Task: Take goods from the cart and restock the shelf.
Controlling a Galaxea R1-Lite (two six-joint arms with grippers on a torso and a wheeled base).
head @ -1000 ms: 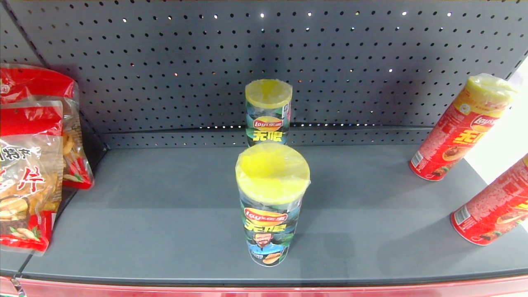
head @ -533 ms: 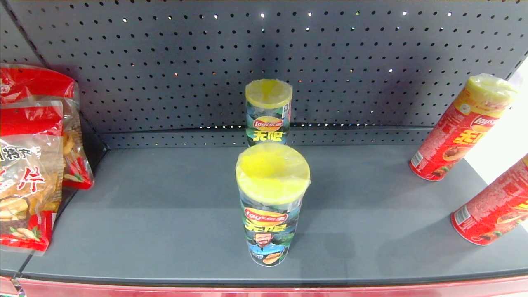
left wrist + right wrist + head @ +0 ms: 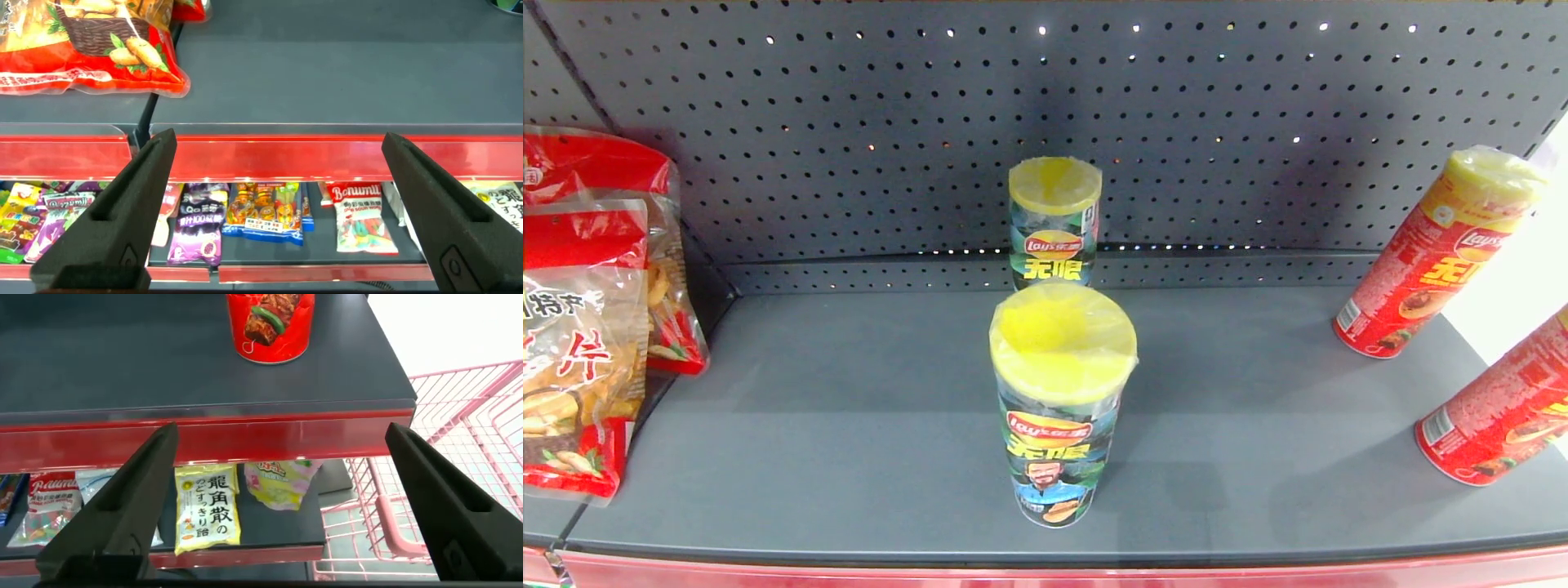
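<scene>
Grey metal shelf (image 3: 849,457) backed by a perforated panel (image 3: 849,122), seen from the head camera. At the centre stands an upright dark-labelled tin (image 3: 1058,408) with a yellow lid. A second tin (image 3: 1054,220) of the same kind stands at its 12 o'clock, near the back panel. Two red tins, the rear one (image 3: 1437,253) and the front one (image 3: 1494,408), stand towards 3 o'clock, and bagged snacks (image 3: 580,327) lean at 9 o'clock.

Across the last second nothing on the shelf has shifted: each tin and bag keeps its place, and no arm has entered the head view. Judged from this, the placing step is over and the next fetch from the cart has not begun.

The left gripper (image 3: 279,140) hangs in front of the shelf's red front lip (image 3: 270,159), jaws spread wide with nothing between them; packets (image 3: 261,212) on a lower tier show beneath. The right gripper (image 3: 283,429) faces the same lip below a red tin (image 3: 270,327), jaws likewise spread wide and empty. The pink wire cart (image 3: 482,457) stands past the shelf's end beside that tin. Its load is hidden, so which item comes next cannot be told. Bare shelf between the tins leaves room for more stock.
</scene>
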